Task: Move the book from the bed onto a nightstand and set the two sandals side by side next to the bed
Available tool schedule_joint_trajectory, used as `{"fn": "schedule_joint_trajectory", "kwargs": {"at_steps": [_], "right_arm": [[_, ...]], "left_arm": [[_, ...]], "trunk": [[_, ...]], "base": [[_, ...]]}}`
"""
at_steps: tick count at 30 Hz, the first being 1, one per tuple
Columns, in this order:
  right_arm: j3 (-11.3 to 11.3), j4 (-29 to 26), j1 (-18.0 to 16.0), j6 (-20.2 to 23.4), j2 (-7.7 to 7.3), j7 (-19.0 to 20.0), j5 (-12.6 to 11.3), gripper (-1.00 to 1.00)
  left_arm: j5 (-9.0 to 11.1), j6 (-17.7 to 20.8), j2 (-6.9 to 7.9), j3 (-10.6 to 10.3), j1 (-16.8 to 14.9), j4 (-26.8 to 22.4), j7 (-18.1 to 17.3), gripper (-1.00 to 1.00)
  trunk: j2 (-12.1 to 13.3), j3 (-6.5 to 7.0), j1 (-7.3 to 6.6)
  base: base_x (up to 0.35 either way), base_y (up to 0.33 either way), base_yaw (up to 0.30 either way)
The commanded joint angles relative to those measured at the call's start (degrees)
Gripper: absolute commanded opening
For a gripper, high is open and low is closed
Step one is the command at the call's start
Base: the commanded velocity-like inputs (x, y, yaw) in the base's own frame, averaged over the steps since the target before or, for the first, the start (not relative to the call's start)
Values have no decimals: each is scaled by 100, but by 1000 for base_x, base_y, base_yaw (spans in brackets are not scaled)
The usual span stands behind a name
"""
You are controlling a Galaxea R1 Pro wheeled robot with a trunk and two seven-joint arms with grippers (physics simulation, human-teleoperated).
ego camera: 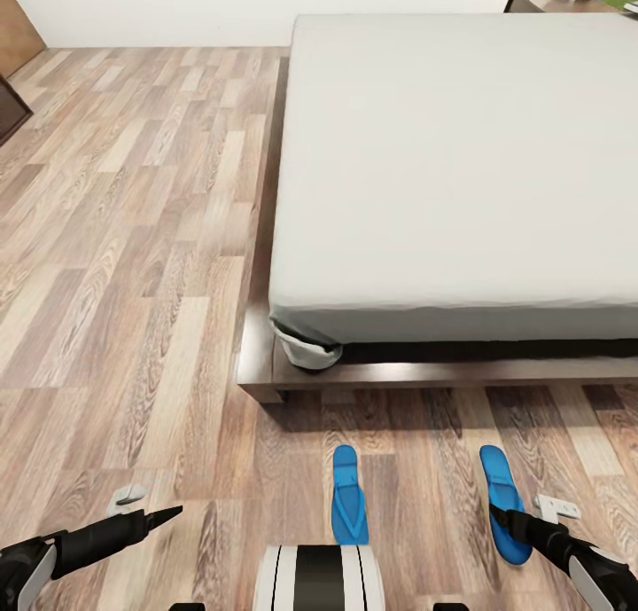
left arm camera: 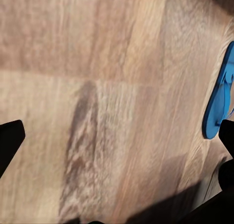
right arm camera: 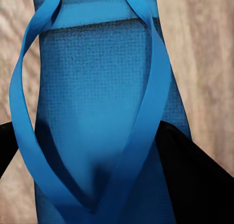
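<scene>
A: Head view first. Two blue sandals on the wood floor [ego camera: 133, 238] at the foot of the bed [ego camera: 452, 168]. Left sandal [ego camera: 349, 494] lies ahead of the robot's trunk, right sandal [ego camera: 505, 503] well apart from it, both pointing away from the bed. No book on the mattress as far as I can see.

B: Grippers?

A: Right gripper [ego camera: 498, 515] sits over the right sandal, tips overlapping its middle. Left gripper [ego camera: 170, 513] hangs over bare floor, the left sandal well off to its inner side. From here I cannot tell either jaw state.

B: Left wrist view?

A: Dark fingers at both edges, wide floor between them, so the jaws are spread and hold nothing. The left sandal [left arm camera: 220, 99] lies beside one finger, outside the gap.

B: Right wrist view?

A: The right sandal [right arm camera: 102, 87] is between the jaws, and the straps [right arm camera: 146, 116] meet in a V between them. Dark fingers [right arm camera: 195, 175] flank the sole on both sides, so the jaws are spread around it. Touching or not, cannot tell.

B: Handling?

A: My guess is it's light, thin and bendy, like foam. A grip on the straps would probably let it swing. Better to pinch across the sole's edges near the middle, or take the strap junction low. The flat sole likely leaves little to get under.
</scene>
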Motion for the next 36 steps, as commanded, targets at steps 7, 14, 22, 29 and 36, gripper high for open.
{"fn": "schedule_joint_trajectory", "kwargs": {"at_steps": [7,14,22,29,36], "right_arm": [[-25,-8,0,55,3,34,-63,-100],[-17,-8,0,54,2,33,-60,-100],[-16,-8,0,51,2,34,-61,-100],[-16,-8,0,43,2,33,-57,-100],[-7,12,0,-93,8,20,-56,-100]], "left_arm": [[22,58,0,9,-3,1,3,100],[22,57,0,9,-2,1,3,100],[21,57,0,9,-2,1,3,100],[19,59,0,9,-1,1,3,100],[22,59,0,9,-2,1,3,100]], "trunk": [[-1,-3,-1],[-1,-3,-1],[-1,-3,-1],[-1,-3,-1],[-1,-3,-1]], "base": [[-2,216,0],[0,278,0],[0,281,0],[0,281,0],[0,267,0]]}}
